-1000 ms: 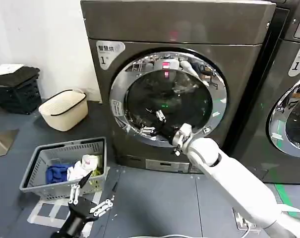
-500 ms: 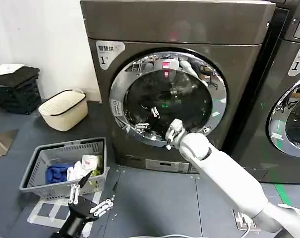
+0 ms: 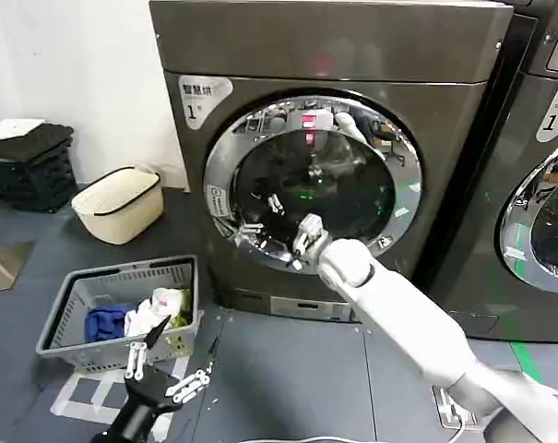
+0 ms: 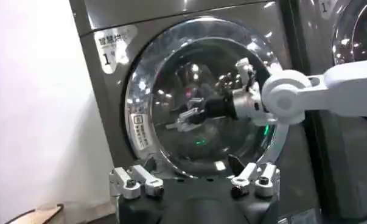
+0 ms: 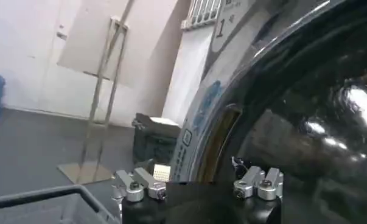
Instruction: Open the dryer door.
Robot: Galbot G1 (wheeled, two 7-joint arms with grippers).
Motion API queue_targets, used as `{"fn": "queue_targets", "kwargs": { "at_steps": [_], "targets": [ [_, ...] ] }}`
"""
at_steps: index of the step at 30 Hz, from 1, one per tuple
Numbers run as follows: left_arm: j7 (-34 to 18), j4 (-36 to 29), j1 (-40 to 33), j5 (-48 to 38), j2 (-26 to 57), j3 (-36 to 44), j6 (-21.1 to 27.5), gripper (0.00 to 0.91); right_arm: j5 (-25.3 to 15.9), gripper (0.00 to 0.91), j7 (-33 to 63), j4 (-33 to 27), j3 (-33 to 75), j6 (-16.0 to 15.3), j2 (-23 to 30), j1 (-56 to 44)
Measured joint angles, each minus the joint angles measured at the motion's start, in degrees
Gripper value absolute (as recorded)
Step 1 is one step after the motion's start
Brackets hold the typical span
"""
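Here, in the head view, the right tool (image 3: 277, 224) reaches across the lower left of the dryer door (image 3: 313, 180), its fingers spread and grasping nothing, set against the dark glass near the chrome rim, apparently seeking the door's edge on the side away from the hinge, where a pull would swing it out. The door sits shut in the front of the grey machine, beside a second, partly visible machine (image 3: 546, 166) on the right. The left tool (image 3: 168, 369) hangs low over the floor, released and idle, just in front of a grey laundry basket (image 3: 76, 318) holding clothes; a cream basket (image 3: 120, 205) stands farther back by the wall. In the left wrist view, the left tool (image 4: 195, 182) shows both finger pairs parted and empty, pointed at the dryer door (image 4: 146, 97) from a distance, while the right tool (image 4: 192, 114) is seen farther off with its fingers pressed toward the glass. In the right wrist view, the right tool (image 5: 198, 184) is open close against the dryer door (image 5: 305, 122), its rim curving past; the door looks still closed, so the pull seems yet to come.
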Motion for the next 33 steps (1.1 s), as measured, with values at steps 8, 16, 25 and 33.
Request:
{"fn": "queue_targets", "kwargs": {
  "at_steps": [8, 16, 25, 33],
  "targets": [
    [0.0, -0.2, 0.1, 0.0, 0.0, -0.1, 0.0, 0.907, 0.0, 0.907, -0.6, -1.9, -0.4, 0.2, 1.6, 0.8],
    [0.0, -0.5, 0.3, 0.0, -0.1, -0.1, 0.0, 0.907, 0.0, 0.907, -1.6, -3.4, -0.9, 0.5, 2.8, 1.6],
    [0.0, -0.7, 0.5, 0.0, -0.2, -0.2, 0.0, 0.907, 0.0, 0.907, -3.0, -5.2, -1.5, 0.8, 4.1, 2.5],
    [0.0, -0.8, 0.7, 0.0, -0.4, -0.2, -0.1, 0.907, 0.0, 0.907, -4.8, -7.0, -1.9, 1.1, 5.1, 3.4]
  ]
}}
